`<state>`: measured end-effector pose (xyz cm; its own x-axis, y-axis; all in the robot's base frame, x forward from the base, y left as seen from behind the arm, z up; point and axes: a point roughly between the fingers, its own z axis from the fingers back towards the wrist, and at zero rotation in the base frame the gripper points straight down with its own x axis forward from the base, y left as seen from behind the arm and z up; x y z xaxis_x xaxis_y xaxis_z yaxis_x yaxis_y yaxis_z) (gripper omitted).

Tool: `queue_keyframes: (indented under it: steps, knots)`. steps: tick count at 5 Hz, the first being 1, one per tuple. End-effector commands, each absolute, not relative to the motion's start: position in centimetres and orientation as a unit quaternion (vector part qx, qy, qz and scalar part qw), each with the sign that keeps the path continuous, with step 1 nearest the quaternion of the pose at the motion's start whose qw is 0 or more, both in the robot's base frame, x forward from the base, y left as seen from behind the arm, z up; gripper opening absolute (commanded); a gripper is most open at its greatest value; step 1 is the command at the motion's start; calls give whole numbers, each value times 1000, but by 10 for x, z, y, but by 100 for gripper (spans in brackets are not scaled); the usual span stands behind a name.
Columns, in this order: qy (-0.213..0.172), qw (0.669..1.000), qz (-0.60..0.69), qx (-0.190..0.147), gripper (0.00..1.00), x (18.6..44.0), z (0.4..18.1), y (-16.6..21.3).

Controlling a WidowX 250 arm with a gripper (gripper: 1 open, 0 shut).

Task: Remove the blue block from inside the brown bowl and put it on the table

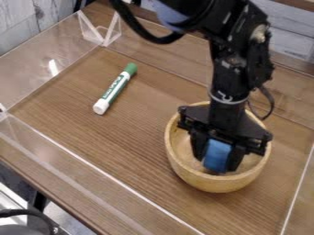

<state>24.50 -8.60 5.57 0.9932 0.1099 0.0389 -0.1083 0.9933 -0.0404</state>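
Observation:
The brown bowl (185, 163) sits on the table (110, 147) at the lower right. Inside it stands the blue block (218, 155), upright between the black fingers of my gripper (219, 158). The gripper points straight down into the bowl and is shut on the block, its fingers pressed against the block's two sides. The block's lower end is in view just above the bowl's near rim.
A green-and-white marker (114, 88) lies on the table to the upper left of the bowl. Low clear acrylic walls (50, 55) edge the tabletop. The black arm (240, 55) rises from the bowl toward the top of the view.

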Motion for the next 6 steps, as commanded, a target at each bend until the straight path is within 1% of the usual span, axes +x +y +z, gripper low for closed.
queue_keyframes:
  steps: [1, 3, 4, 5, 6]
  knots:
    - [-57, 996, 62, -32, 0, 258, 88, -83]
    - [-81, 992, 92, -38, 0, 262, 146, -58]
    - [-92, 989, 108, -40, 0, 263, 164, -27]
    - [-99, 988, 110, -38, 0, 261, 169, 3]
    - [-101, 990, 96, -33, 0, 248, 166, 19]
